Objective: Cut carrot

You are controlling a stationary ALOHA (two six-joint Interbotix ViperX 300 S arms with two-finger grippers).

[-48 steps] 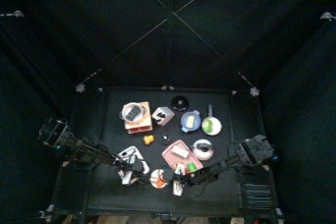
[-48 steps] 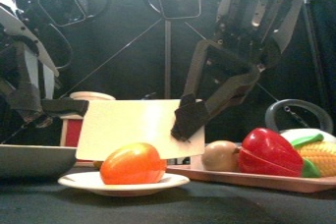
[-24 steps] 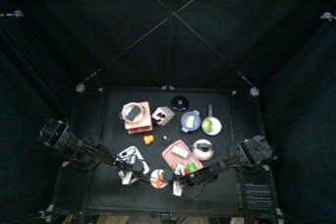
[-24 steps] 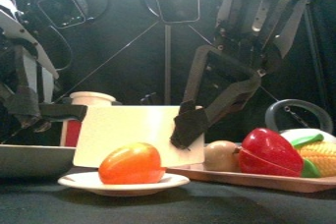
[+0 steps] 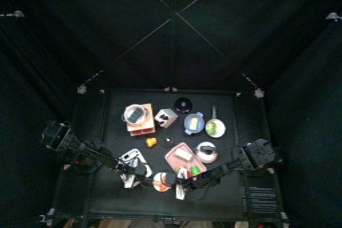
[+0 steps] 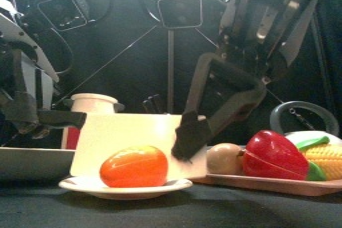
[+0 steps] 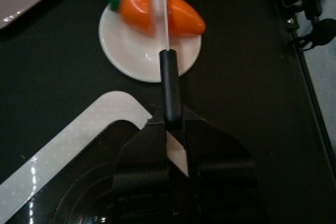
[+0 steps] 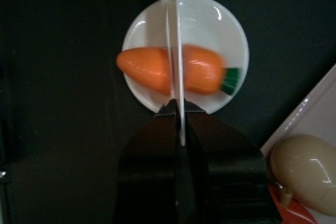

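**Knife blade lined up over the carrot on the small plate**

Now, from where I sit at the remote station, the carrot (image 8: 176,71) lies on its side on a small white plate (image 8: 195,17) at the front edge of the table (image 5: 107,142), its green stub end pointing toward the tray side. In the front view the carrot (image 6: 134,166) sits low and near, with the plate (image 6: 80,185) under it.

The right gripper (image 8: 180,130) is clenched on a knife (image 8: 174,31); I see the blade running straight across the carrot's middle, but cannot tell whether it touches. In the front view the right gripper (image 6: 191,137) hangs just behind and beside the carrot.

The left gripper (image 7: 172,135) is clamped on the handle of the same knife (image 7: 165,66), whose thin blade crosses the plate (image 7: 132,56) and the carrot (image 7: 164,9).

The knife's broad white blade (image 6: 123,132) stands at the carrot. A tray (image 6: 267,184) nearby holds a red pepper (image 6: 274,155).
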